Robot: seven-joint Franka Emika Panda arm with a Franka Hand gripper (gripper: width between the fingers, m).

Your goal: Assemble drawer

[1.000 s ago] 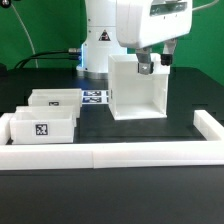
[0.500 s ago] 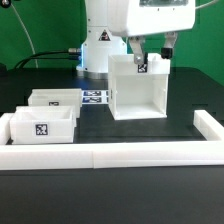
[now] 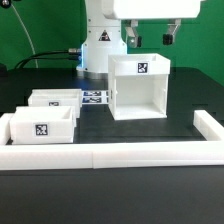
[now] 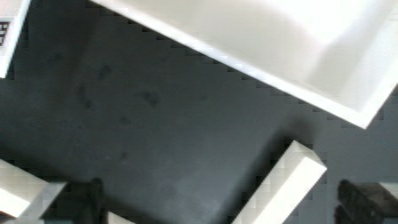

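Observation:
The white drawer housing [image 3: 138, 90], an open-fronted box, stands upright on the black table with a marker tag on its top edge. My gripper [image 3: 149, 38] hangs above its top, clear of it, open and empty. Two small white drawer boxes [image 3: 55, 100] [image 3: 42, 128] sit at the exterior view's left, each with a tag on its front. In the wrist view my dark fingertips [image 4: 365, 200] flank a narrow white edge [image 4: 294, 190] without touching it, and a large white panel [image 4: 267, 40] shows farther off over the dark table.
A low white wall [image 3: 110, 155] runs along the front and up both sides of the work area. The marker board [image 3: 95, 97] lies flat between the drawers and the housing. The robot base [image 3: 100, 50] stands behind.
My gripper has moved away and slightly up from the top edge of the housing, where it was a second ago, and now hangs clear above it. The housing has stayed in place.

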